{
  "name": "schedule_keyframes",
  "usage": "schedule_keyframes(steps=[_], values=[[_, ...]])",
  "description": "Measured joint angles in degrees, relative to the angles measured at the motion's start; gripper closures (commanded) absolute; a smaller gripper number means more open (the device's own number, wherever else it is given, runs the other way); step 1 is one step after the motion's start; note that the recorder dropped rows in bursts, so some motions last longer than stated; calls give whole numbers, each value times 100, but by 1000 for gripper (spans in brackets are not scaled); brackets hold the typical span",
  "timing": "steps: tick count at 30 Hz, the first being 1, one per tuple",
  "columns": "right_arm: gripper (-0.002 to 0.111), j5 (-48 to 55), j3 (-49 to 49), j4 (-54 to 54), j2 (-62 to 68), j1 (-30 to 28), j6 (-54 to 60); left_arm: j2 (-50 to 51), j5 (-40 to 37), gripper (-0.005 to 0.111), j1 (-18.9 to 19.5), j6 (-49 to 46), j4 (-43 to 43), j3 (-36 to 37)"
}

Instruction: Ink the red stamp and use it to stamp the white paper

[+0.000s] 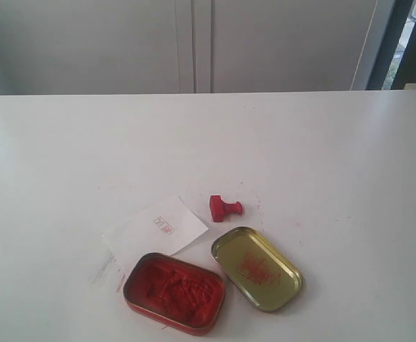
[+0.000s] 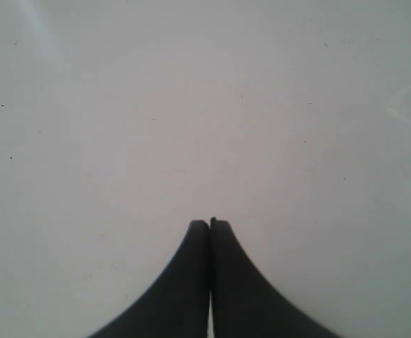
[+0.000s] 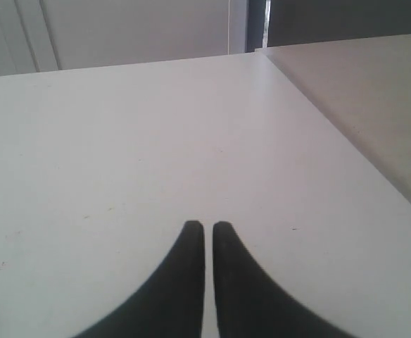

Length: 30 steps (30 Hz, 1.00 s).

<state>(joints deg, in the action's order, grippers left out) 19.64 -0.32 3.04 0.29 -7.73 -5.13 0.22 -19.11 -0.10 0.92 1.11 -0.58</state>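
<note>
Lying tipped on the worktop (image 1: 322,157) beside the paper (image 1: 156,229), the stamp (image 1: 224,207) is ungrasped; paper shows one imprint already; both grippers (image 2: 210,224) (image 3: 203,227) clenched, empty

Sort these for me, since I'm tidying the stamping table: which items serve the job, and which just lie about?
Belong to the job:
red stamp, on its side
white paper, already bearing a red imprint
ink tin, open, paste exposed

Lying about:
gold lid, red-smeared inside
</note>
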Motion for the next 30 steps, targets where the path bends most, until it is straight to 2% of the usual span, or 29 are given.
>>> schedule_keyframes(steps=[10, 30], values=[[103, 0, 0, 0, 0, 195, 0, 0, 0, 107, 0, 0, 0, 0], [103, 12, 0, 0, 0, 206, 0, 0, 0, 107, 0, 0, 0, 0]])
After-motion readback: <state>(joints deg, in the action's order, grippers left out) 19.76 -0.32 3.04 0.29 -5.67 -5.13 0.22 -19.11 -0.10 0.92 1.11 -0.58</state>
